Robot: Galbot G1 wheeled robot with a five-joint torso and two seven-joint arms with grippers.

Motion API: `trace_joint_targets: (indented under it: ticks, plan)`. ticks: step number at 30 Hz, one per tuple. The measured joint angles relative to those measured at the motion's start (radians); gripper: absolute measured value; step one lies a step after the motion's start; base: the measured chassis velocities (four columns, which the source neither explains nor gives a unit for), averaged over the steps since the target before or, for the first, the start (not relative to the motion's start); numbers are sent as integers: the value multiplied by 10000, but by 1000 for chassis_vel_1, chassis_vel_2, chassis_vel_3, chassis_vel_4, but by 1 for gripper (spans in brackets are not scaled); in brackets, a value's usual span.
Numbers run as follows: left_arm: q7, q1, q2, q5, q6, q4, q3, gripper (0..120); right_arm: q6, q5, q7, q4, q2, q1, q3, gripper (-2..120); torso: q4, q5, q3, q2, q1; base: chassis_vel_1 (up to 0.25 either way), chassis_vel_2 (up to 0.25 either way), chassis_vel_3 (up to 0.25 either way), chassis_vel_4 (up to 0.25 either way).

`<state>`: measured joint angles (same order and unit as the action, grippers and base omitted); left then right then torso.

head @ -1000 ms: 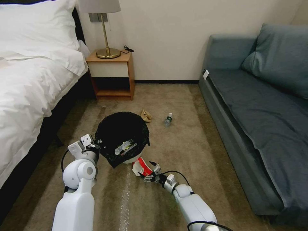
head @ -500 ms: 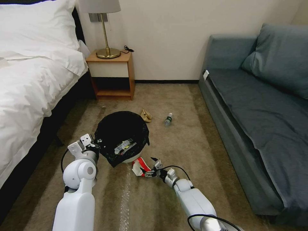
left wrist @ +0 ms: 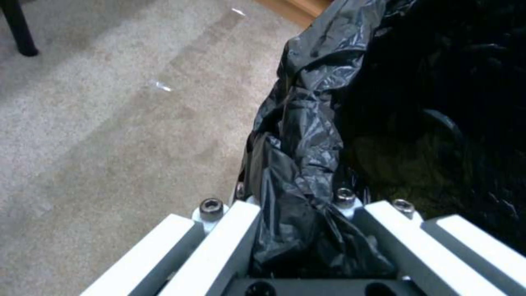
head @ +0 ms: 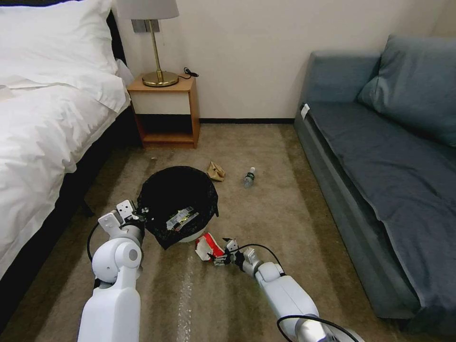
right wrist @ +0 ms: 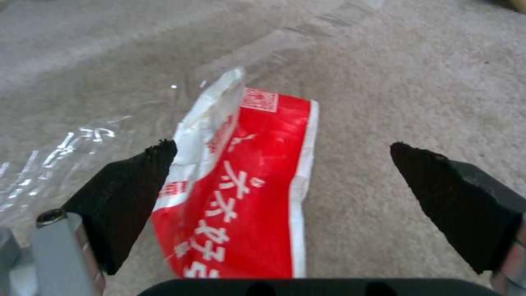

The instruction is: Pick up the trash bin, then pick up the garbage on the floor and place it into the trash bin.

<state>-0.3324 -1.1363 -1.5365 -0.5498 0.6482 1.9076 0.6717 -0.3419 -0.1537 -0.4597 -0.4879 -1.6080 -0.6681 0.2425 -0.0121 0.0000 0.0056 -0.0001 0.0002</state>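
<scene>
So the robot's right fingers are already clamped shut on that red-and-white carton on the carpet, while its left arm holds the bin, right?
Not quite: the right gripper is open. The right wrist view shows its fingers spread either side of the red-and-white carton, which lies on the carpet. The left gripper does hold the trash bin by its lined rim.

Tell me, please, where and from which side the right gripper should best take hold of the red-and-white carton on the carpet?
Probably across its narrow width. The carton lies flattened on the carpet, lengthwise between the open fingers of the right gripper. Coming in low and slanted from the right, one finger outside each long edge, looks best.
</scene>
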Motion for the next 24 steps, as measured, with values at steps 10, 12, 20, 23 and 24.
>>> trace_joint_targets:
  ticks: [10, 12, 20, 23, 24]
  plan:
    - [23, -55, -102, 128, -20, 93, -3, 3, 374, 746, -299, 79, 0, 181, -238, 100, 0, 0, 0, -1, 0, 0, 0, 0, 0]
    - [23, -63, -114, 136, -24, 116, 31, 3, 377, 773, -450, 123, 0, 161, -291, 100, 0, 0, 0, 0, 0, 0, 0, 0, 0]
    - [30, -153, -187, 214, -48, 181, 74, 3, 351, 744, -589, 220, 0, 58, -517, 98, 0, 0, 0, -1, 0, 0, 0, 0, 0]
    - [41, -200, -208, 249, -53, 232, 74, 3, 300, 752, -581, 261, 0, 74, -542, 85, 0, 0, 0, 0, -1, 0, 0, 0, 0]
    - [41, -200, -208, 249, -53, 232, 74, 3, 300, 752, -581, 261, 0, 74, -542, 85, 0, 0, 0, 0, -1, 0, 0, 0, 0]
